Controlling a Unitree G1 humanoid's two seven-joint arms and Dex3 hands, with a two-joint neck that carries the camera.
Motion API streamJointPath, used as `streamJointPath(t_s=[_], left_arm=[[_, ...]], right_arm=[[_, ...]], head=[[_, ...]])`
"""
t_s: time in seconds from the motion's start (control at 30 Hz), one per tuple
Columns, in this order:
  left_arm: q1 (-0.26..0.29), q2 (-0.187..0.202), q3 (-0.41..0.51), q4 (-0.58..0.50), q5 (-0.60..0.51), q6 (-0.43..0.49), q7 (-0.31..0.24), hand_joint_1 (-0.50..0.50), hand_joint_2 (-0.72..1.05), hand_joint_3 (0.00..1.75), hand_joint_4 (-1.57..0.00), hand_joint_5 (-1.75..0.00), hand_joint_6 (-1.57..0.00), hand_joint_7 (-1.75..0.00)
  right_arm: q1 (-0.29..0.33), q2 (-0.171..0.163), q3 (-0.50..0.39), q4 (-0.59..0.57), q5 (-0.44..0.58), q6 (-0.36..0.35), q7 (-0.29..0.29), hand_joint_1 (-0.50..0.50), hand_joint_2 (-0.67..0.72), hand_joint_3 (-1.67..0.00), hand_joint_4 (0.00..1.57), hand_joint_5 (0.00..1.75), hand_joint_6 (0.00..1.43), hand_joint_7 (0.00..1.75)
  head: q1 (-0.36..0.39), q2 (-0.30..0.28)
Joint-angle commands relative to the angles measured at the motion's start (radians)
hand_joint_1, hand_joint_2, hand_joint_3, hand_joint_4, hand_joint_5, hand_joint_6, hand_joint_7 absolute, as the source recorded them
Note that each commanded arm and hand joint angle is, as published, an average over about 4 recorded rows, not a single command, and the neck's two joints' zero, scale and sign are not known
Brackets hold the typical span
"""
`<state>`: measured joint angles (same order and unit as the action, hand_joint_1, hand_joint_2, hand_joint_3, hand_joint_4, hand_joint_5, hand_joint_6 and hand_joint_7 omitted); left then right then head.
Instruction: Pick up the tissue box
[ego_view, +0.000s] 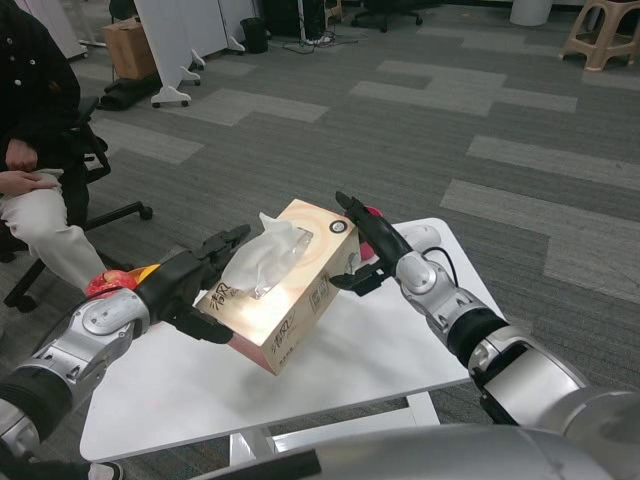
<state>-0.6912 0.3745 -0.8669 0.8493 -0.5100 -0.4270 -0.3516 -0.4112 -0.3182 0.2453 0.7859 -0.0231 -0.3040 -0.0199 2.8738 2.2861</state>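
Tan, one tissue box sits clamped between my two hands, left hand and right hand, above one white table.

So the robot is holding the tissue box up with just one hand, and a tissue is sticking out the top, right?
Not quite. The head view shows both hands on the tissue box: the left hand and the right hand press its opposite ends. The tissue does stick out the top.

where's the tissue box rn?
Head view, centre: the tissue box is tilted above the white table, held between the left robot hand and the right robot hand.
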Motion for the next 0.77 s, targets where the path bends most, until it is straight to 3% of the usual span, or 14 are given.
streamJointPath(t_s=[0.03,0.77], left_arm=[[-0.021,-0.029,0.024,-0.044,-0.010,-0.032,0.007,0.50,0.87,0.09,0.00,0.00,0.00,0.00],[-0.021,-0.025,0.043,-0.060,0.007,-0.032,0.006,0.50,0.87,0.09,0.00,0.00,0.00,0.00]], right_arm=[[-0.003,0.051,0.019,-0.046,0.008,-0.054,0.034,0.21,-0.41,-0.79,0.40,1.45,0.00,0.00],[-0.003,0.050,0.003,-0.069,0.008,-0.054,0.034,0.21,-0.41,-0.79,0.40,1.45,0.00,0.00]], head=[[0.000,0.001],[0.002,0.006]])
